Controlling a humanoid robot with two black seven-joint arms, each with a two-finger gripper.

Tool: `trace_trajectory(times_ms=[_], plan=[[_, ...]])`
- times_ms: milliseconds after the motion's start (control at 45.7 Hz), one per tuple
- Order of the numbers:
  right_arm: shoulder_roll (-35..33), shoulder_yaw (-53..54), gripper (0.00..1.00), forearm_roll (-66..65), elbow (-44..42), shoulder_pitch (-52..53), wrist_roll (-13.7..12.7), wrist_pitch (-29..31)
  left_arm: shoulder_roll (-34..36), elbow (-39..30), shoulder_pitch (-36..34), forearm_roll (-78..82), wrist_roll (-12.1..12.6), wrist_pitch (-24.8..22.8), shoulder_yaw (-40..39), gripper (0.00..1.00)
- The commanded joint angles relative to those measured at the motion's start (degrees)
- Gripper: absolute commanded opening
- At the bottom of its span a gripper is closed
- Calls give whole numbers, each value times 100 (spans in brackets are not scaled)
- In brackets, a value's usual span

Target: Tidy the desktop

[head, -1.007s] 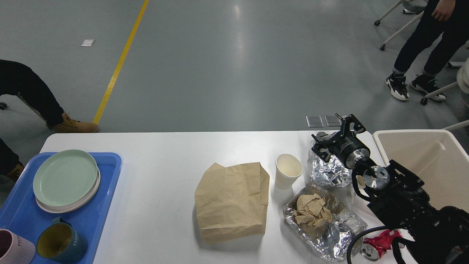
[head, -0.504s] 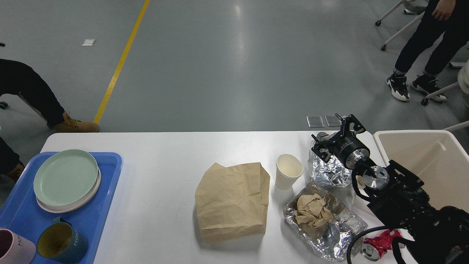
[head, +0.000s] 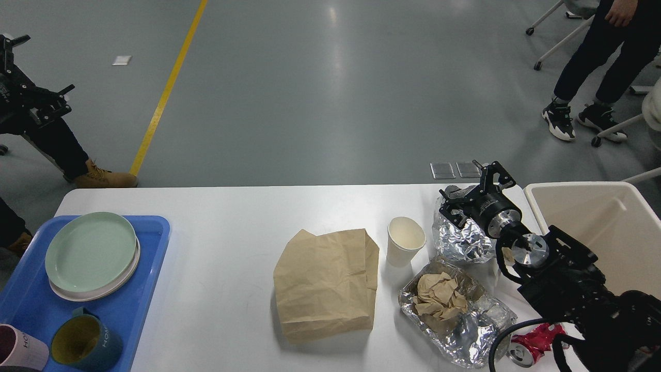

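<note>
Hovering our right pincer (head: 472, 195), fingers apart, over the foil wad (head: 463, 238) on the counter (head: 232, 243), we are keeping it still, clear of the cup (head: 405, 240).

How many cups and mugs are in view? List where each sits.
3. White paper cup on the white desktop beside the brown paper bag; teal mug and pink mug in the blue plastic tray.

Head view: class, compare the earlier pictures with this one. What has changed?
The left end effector has come into view at the upper left. The right end effector stays at the crumpled foil. Paper bag, paper cup and desktop are unchanged.
</note>
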Motion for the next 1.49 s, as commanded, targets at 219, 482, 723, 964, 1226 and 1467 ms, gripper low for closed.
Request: trace_trajectory(times_ms=[219,482,723,964,1226,1467], plan=[[0,0,100,-1,0,0,0,0,-614,63,766,10,-25,-7,-1341,97],[0,0,100,-1,0,0,0,0,-1053,63,968,19,-551,-77,-1358,97],[0,0,100,-1,9,-9,0,0,-1809,63,1056,63,-2038,-34,-1244,97],[0,0,100,-1,9,-9,0,0,-2740,80,1056,28,-2135,19,-1332,97],[0,0,100,-1,9,-9,0,0,-3347,168,1196,10,-2135,19,-1341,97],[0,0,100,-1,9,-9,0,0,-3743,203,1434,19,-2091,10,-1297,97]])
